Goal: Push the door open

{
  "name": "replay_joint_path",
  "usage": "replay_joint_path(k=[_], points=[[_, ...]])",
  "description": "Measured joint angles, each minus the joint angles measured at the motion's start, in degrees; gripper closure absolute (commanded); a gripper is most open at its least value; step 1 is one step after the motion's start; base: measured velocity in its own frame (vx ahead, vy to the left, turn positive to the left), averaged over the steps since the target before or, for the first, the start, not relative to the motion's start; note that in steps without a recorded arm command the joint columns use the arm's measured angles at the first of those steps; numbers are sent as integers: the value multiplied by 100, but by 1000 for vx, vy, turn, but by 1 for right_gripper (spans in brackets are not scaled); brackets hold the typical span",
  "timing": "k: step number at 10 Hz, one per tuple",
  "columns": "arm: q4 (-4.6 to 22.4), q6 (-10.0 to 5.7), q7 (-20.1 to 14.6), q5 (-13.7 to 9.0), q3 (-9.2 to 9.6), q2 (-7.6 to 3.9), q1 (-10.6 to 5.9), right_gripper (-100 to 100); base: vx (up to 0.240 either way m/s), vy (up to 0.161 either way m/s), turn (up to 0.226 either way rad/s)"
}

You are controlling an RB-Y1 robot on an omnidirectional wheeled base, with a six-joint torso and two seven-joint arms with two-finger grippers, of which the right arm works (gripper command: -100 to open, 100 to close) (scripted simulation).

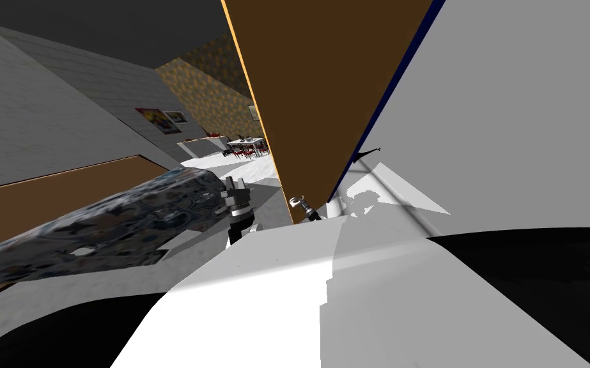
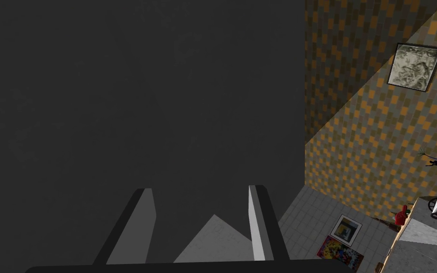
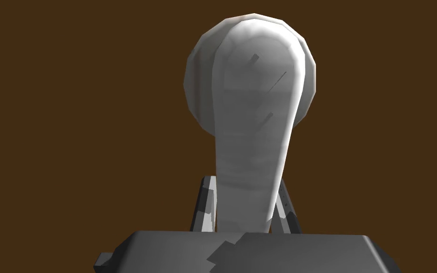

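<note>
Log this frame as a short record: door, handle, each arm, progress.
door: brown door, partly open; a table in the room beyond shows past its edge
handle: light grey lever handle on the door's face
right arm: right gripper shut on the lever handle, fingers pressing its sides
left arm: left gripper open, holding nothing
progress: handle gripped, door not yet wide open

The door handle [image 3: 250,118] hides only a little of the right pincer [image 3: 245,181] gripping it.
</note>
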Motion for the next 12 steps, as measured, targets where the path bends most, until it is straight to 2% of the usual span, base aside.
replay_joint_path(k=[1, 2, 3, 5, 7, 10, 12], points=[[243, -126, 7, -26, -87, 54, -123, 100, 111, 137, -46], [309, -174, 21, -49, -176, 78, -137, 100, 86, 97, -15], [251, -155, 18, -58, -212, 52, -107, 100, 91, 110, -30], [31, 0, 45, -88, -350, 42, 2, 100, 107, 175, -72], [209, -78, 77, -144, -544, 95, -110, 100, 107, 158, -55], [212, -79, 124, -213, -805, 163, -123, 100, 109, 152, -58], [193, -78, 134, -244, -907, 172, -123, 100, 82, 62, -46]])
